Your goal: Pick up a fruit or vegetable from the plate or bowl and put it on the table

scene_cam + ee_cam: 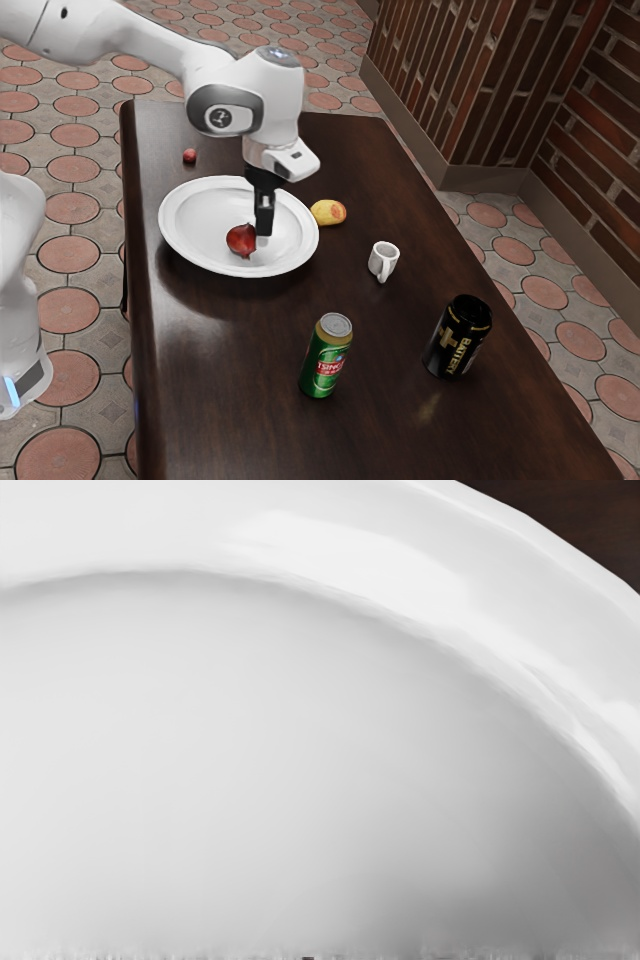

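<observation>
The glossy white plate [192, 222] holds a round red onion [239, 240]. How open the end effector [264, 231] is, I cannot tell.

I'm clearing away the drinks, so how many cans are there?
2. The green can stands between the plate and the exterior view's lower edge; the black can stands farther toward the exterior view's right.

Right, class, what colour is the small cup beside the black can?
The cup is white; the exterior view shows it best.
</observation>
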You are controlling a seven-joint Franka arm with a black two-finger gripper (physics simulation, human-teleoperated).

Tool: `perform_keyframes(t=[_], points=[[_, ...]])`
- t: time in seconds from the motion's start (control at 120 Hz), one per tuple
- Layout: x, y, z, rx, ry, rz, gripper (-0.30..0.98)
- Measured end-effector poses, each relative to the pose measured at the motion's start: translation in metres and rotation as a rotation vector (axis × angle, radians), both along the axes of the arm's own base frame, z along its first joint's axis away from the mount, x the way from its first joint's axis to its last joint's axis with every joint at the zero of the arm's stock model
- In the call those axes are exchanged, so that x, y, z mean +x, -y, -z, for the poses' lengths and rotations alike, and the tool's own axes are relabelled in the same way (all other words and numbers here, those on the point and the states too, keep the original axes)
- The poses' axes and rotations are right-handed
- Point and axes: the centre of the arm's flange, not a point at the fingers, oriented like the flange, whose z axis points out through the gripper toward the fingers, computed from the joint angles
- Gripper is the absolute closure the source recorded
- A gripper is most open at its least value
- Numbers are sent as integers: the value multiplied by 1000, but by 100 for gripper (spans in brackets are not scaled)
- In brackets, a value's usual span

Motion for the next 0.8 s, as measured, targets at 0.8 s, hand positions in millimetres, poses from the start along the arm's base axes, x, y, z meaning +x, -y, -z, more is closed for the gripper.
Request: perform_keyframes(t=[0.8], points=[[-10,-8,19,1,-20,-3,0]])
